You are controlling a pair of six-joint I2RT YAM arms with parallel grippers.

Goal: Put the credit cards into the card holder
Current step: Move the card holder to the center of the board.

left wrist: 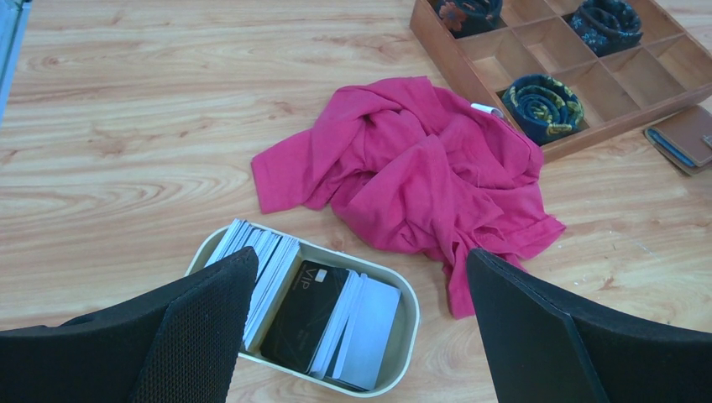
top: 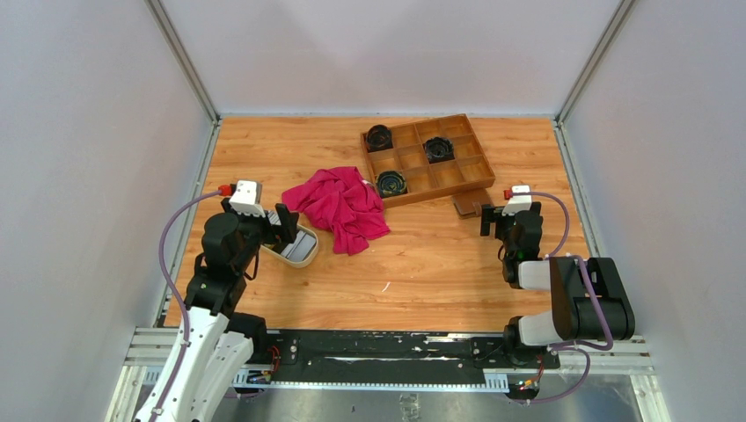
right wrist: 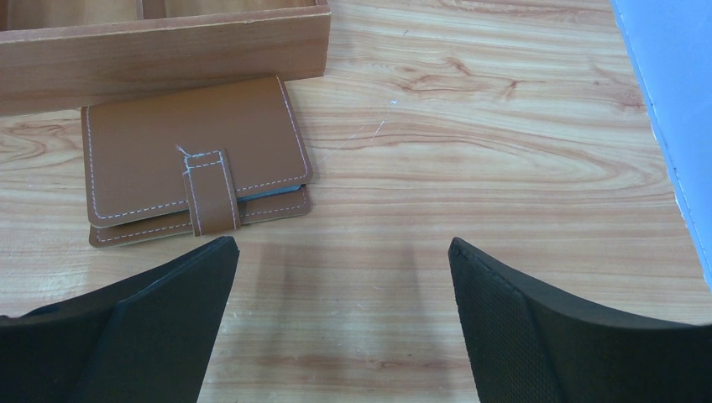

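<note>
Hovering | left jaws released over credit cards (left wrist: 315, 315) in dish (left wrist: 410, 312) | right jaws released near closed card holder (right wrist: 193, 159)

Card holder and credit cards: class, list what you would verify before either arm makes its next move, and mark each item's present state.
1. Left claw open and empty: ok.
2. Right claw open and empty: ok.
3. Credit cards uncovered in the cream dish: ok.
4. Pink cloth off the cards: ok, it lies beside the dish.
5. Card holder opened for loading: not ok, it is folded shut with its tab over the front edge.
6. Tab's snap fastened: cannot tell.
</note>
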